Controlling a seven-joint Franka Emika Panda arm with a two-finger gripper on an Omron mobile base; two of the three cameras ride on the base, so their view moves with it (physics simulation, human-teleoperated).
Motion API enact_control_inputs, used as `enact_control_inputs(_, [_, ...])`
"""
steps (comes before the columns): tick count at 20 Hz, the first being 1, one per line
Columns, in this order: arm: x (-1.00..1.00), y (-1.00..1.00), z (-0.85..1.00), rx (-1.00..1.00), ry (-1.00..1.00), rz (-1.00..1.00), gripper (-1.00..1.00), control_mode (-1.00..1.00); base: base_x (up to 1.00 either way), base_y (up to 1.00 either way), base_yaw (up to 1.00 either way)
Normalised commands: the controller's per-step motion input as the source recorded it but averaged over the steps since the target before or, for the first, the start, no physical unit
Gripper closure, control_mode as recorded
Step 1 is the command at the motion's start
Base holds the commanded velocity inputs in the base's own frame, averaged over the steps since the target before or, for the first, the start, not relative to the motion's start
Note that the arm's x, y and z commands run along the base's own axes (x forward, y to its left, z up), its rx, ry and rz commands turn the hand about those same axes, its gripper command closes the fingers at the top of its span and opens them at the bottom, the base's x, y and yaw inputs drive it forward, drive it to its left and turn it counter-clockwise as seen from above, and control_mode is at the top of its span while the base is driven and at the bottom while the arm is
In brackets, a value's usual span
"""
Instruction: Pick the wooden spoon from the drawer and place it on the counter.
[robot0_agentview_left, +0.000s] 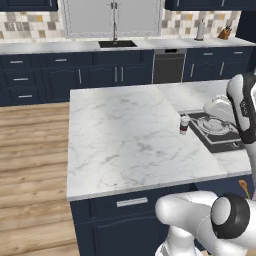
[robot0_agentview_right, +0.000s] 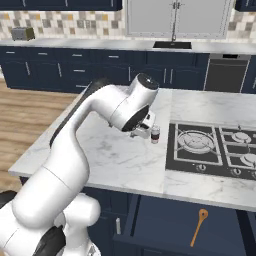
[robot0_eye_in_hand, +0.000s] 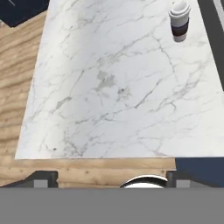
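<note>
Below and well off from the fingertips, down in the open navy-blue drawer (robot0_agentview_right: 165, 220) at the island's front, lies the slender orange-brown wooden spoon (robot0_agentview_right: 198, 227), its round bowl toward the island edge and its thin straight handle running back toward the robot. It also peeps in at the right edge of the left base view (robot0_agentview_left: 243, 187). Nothing touches it.

The two-finger gripper (robot0_eye_in_hand: 111, 180) hangs above the large white grey-veined marble counter (robot0_eye_in_hand: 113, 87), and its two small dark fingertips (robot0_eye_in_hand: 43, 179) stand wide apart with nothing between them. Ahead of the fingers, off to one side, a small white-and-dark cup (robot0_eye_in_hand: 179, 20) stands upright on the marble, just beside the black gas cooktop (robot0_agentview_right: 215, 147).

By its look the spoon should be light, stiff and not fragile, though smooth wood may slip under narrow pads. A hold across the handle near its middle seems best, jaws crosswise to its length; the round bowl offers a poorer seat. Lying flat on the drawer floor, it leaves little room beneath for the fingers.
</note>
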Motion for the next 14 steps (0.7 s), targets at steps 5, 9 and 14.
enact_control_inputs(5, [-0.64,-1.0,-0.39,0.2,0.04,-0.18,-1.0,-1.0,0.0,0.0,0.0])
enact_control_inputs(9, [-0.63,-1.0,-0.44,0.06,0.13,-0.18,-1.0,-1.0,0.0,0.0,0.0])
enact_control_inputs(14, [-0.66,-1.0,-0.61,0.01,0.12,-0.12,-1.0,-1.0,0.0,0.0,0.0])
